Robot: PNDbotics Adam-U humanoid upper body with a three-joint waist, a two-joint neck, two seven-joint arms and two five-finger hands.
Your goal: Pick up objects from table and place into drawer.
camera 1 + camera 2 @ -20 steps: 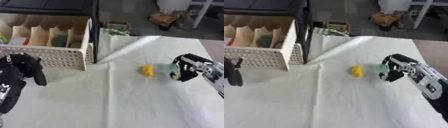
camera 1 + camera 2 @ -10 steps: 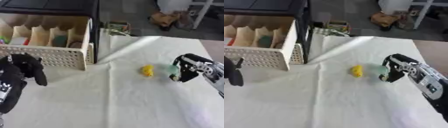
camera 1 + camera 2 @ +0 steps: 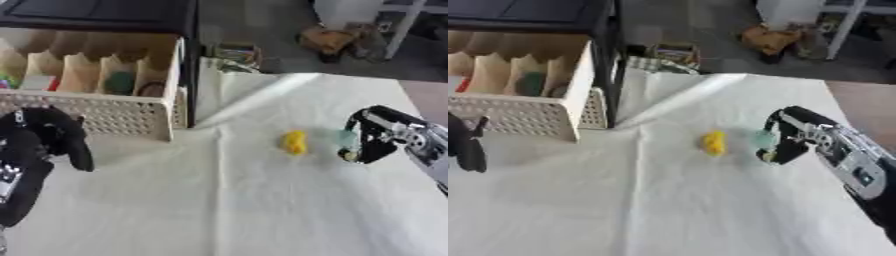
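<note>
One yellow thing mid-desk; right hand beside it, fingers curled round something pale green, probably drawer-bound.

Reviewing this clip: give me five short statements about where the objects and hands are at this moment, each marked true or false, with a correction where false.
1. The yellow object lies on the white cloth. True.
2. The right hand is curled round a small pale green object. True.
3. The yellow object is already inside the drawer. False: it lies on the cloth, to the right of the drawer.
4. The left hand holds the yellow object. False: it is at the left edge, in front of the drawer, far from it.
5. The drawer's compartments are all empty. False: several hold items, one of them green.
</note>
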